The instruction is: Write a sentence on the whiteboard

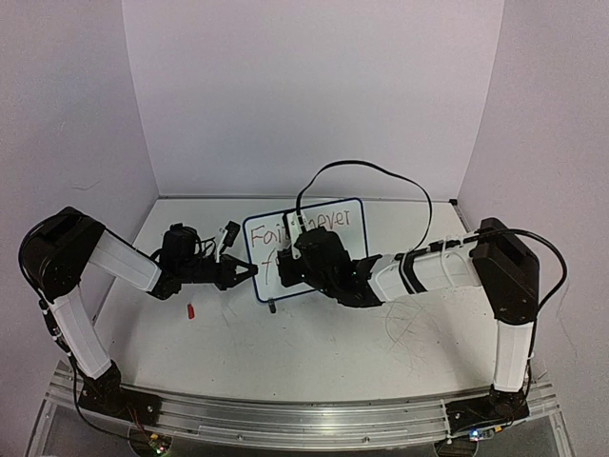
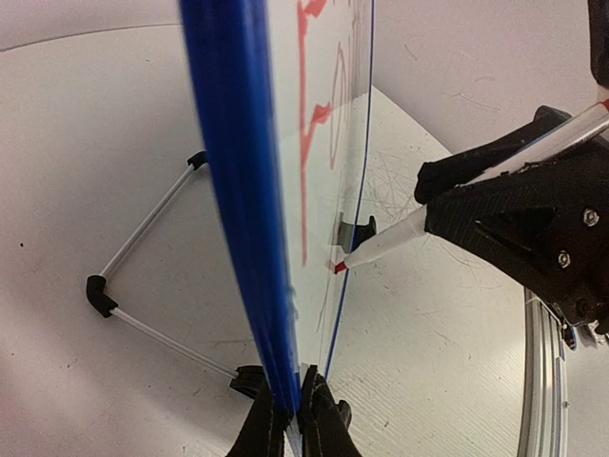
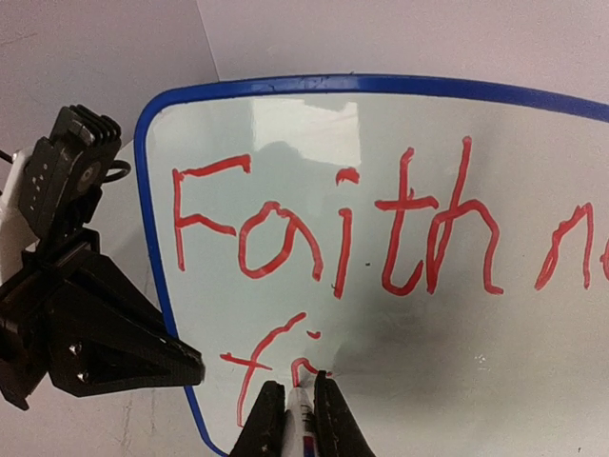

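The sentence [image 3: 333, 238] is partway into line two on the whiteboard [image 1: 350, 249], standing mid-table. The left gripper [image 2: 290, 409] pinches its edge and the right gripper [image 3: 297, 405] is clamped on the marker [image 2: 385, 246]. Too much push probably skids the board and wrecks the letters.

On the whiteboard [image 3: 335, 84], the sentence [image 3: 404, 203] in red handwritten letters reads "Faith" and then the start of "never" on the top line, a word that shows whole from above, and under it only an "f" and part of one more letter.
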`<state>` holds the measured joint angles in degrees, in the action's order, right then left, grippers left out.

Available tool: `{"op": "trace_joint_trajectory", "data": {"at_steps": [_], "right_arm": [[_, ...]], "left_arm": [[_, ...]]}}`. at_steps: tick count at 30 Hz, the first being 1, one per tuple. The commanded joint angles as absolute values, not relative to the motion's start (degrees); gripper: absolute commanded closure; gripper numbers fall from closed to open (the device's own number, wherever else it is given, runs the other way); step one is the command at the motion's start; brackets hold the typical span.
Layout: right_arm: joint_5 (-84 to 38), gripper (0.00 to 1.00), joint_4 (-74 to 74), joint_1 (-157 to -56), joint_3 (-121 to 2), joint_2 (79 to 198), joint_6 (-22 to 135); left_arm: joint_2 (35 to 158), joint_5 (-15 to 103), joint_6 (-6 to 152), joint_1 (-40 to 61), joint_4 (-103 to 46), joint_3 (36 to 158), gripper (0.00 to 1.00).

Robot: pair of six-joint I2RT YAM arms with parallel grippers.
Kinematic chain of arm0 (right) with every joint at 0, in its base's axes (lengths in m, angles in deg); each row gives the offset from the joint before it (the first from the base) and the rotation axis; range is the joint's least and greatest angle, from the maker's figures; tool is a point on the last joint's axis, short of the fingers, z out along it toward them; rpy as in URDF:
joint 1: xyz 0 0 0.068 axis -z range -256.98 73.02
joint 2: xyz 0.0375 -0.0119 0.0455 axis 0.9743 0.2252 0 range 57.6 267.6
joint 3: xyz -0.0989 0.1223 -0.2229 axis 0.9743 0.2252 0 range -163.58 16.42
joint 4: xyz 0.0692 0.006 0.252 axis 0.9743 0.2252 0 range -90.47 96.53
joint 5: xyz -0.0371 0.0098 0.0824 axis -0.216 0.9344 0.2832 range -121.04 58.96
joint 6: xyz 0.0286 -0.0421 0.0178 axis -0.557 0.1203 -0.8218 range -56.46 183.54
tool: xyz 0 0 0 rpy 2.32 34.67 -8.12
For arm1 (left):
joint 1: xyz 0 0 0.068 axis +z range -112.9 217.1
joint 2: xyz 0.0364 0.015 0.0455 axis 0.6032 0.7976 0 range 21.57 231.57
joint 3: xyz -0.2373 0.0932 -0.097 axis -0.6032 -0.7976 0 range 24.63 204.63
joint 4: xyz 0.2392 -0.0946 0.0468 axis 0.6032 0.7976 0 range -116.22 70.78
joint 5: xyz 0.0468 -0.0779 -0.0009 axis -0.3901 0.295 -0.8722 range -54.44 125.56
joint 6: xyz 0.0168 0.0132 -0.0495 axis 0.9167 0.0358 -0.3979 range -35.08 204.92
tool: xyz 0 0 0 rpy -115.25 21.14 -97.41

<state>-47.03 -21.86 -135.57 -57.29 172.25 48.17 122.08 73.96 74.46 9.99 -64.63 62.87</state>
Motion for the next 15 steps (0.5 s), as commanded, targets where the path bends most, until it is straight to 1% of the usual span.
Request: {"op": "trace_joint_trajectory", "data": {"at_steps": [1, 6, 15], "right_arm": [[-48.39, 1.00, -20.32, -135.31, -56.11, 172.37, 47.82], [-51.23, 1.00, -20.43, -135.04, -55.82, 171.46, 47.90], [-52.92, 1.00, -22.65, -133.95, -58.26, 171.92, 48.89]], "left_arm": [[121.94, 69.66, 77.18, 9.93, -61.73, 63.72, 1.00], [121.97, 69.67, 77.18, 9.94, -61.70, 63.78, 1.00], [121.94, 69.57, 77.28, 9.86, -61.64, 63.71, 1.00]]}}
